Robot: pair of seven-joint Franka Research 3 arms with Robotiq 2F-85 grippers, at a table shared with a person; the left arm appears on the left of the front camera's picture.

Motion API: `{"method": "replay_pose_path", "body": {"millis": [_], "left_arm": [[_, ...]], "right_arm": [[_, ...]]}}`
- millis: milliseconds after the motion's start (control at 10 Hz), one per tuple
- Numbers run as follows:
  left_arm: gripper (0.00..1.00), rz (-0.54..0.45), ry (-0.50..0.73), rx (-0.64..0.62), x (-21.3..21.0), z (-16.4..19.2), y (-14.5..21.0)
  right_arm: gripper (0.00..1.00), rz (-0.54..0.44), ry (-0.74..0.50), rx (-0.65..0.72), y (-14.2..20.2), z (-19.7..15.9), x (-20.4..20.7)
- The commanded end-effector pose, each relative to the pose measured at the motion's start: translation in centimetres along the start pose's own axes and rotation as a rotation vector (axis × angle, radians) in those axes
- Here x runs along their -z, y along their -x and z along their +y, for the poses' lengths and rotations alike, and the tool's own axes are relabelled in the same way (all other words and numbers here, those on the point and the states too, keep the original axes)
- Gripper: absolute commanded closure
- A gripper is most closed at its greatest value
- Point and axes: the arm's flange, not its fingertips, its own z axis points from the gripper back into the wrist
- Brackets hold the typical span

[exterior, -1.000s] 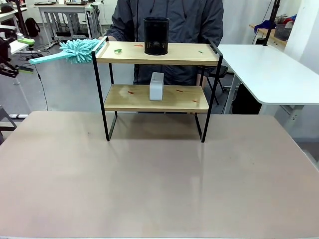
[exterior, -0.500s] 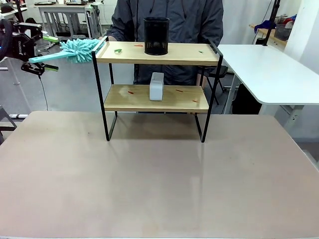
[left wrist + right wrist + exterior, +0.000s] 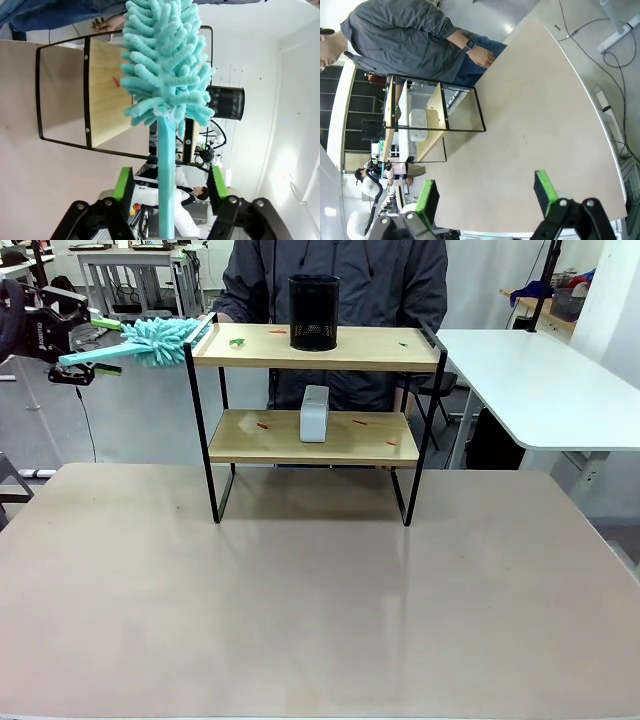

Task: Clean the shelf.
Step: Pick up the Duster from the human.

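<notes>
At upper left, the handle of the duster [image 3: 160, 340] is straddled, not yet pinched, by the closing left end effector [image 3: 103, 345], its long axis running rightward to the shelf [image 3: 370, 346].

The shelf [image 3: 370, 347] has pale, smooth matt wooden boards in a thin black metal frame, the duster [image 3: 160, 340] a fluffy chenille cloth head on a smooth plastic handle, the pen cup [image 3: 314, 312] black metal mesh, the table [image 3: 320, 610] a matt top.

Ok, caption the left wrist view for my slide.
Teal duster, handle inside the closing left claw, head toward the shelf.
</notes>
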Motion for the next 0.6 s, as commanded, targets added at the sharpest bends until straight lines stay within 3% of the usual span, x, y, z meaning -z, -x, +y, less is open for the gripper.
{"method": "replay_pose_path", "body": {"millis": [0, 100, 500], "left_arm": [[0.65, 0.004, 0.026, -0.002, 0.82, -0.02, 0.61], [1.00, 0.006, 0.029, 0.002, 0.92, 0.04, 0.67], [1.00, 0.001, 0.036, 0.022, 0.63, -0.21, 0.89]], "right_arm": [[0.00, -0.008, -0.016, -0.024, 0.12, 0.09, 0.14], [0.00, -0.008, -0.016, -0.024, 0.12, 0.09, 0.14], [0.00, -0.008, -0.016, -0.024, 0.12, 0.09, 0.14]]}}
